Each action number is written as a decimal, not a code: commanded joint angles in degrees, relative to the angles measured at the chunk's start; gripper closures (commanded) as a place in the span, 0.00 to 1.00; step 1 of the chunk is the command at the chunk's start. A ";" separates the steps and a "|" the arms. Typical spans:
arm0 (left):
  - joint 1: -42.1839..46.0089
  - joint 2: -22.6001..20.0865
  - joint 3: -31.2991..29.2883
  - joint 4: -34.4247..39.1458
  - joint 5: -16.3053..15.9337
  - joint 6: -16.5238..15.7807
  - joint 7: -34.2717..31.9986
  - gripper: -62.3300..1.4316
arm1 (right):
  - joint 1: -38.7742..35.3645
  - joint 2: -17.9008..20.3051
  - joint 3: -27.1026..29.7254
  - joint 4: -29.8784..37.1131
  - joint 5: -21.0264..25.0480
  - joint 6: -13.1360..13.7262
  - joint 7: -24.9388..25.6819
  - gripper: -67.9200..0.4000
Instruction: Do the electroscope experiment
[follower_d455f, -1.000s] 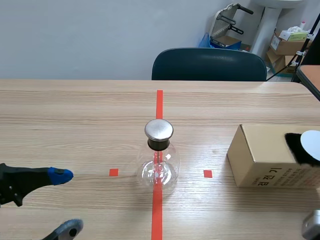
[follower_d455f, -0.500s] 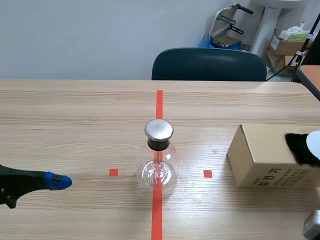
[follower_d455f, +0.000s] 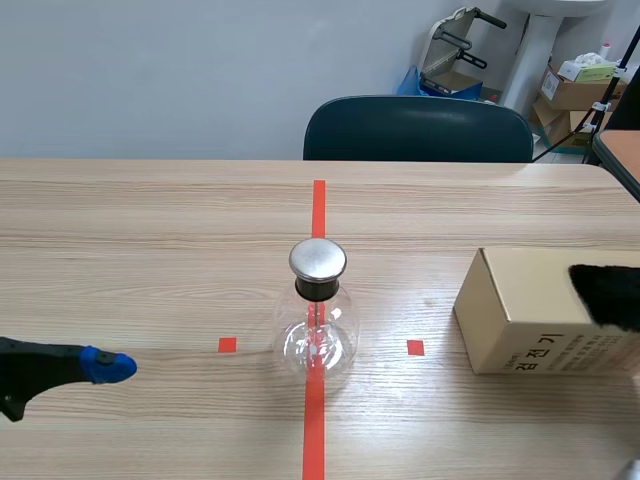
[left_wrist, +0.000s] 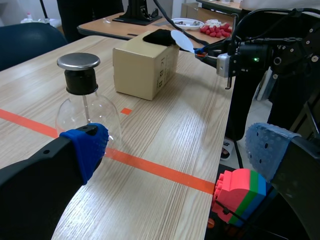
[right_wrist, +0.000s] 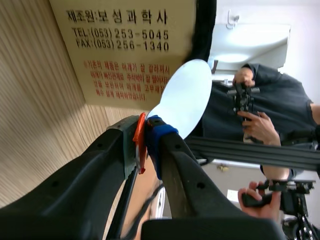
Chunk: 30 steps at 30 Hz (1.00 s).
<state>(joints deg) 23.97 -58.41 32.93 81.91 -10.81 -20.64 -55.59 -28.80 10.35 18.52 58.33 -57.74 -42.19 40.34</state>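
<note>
The table (follower_d455f: 150, 220) carries the same layout as one second ago. The cardboard box (follower_d455f: 530, 310) stands near the right edge. The electroscope flask (follower_d455f: 317, 335) stands upright on the centre tape line, about midway between the left and right edges, with its metal cap (follower_d455f: 318, 260) untouched. Neither item has shifted. The arms have. My left gripper (left_wrist: 177, 147) has drawn back toward the near left corner. In the scene view only one blue-tipped finger now shows, where two showed before. The left wrist view confirms the fingers are spread wide and hold nothing, with the flask ahead of them and well apart. My right gripper (right_wrist: 145, 137) is clenched on the orange-red handle (right_wrist: 139, 135) of the white disc (right_wrist: 186, 97). The disc showed over the box at the right edge of the scene view one second ago and has since slid out of that view. The wrist views place it at the black cloth (follower_d455f: 608, 292) lying on top of the box. I cannot confirm from these angles whether disc and cloth actually touch. My judgement is that the charging step is in hand, with the disc being worked against the cloth, and the left arm is clearing the path. The disc has not yet been carried to the cap.
</note>
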 joint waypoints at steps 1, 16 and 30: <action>0.17 0.46 -0.15 1.14 -0.28 -0.11 -0.35 0.06 | 0.42 0.87 0.15 0.39 -0.87 -2.67 4.98 0.97; 0.15 0.44 -0.17 1.14 -0.37 -0.09 -0.28 0.06 | 1.86 1.66 0.17 0.50 -3.61 -2.67 8.04 0.97; 0.13 0.46 -0.17 1.14 -0.79 -0.09 -2.03 0.06 | 2.29 0.57 0.15 0.48 -3.72 -2.67 5.09 0.97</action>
<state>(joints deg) 23.99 -58.26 32.93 81.91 -10.98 -20.64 -56.47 -27.18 10.66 18.68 58.35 -61.17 -42.44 44.71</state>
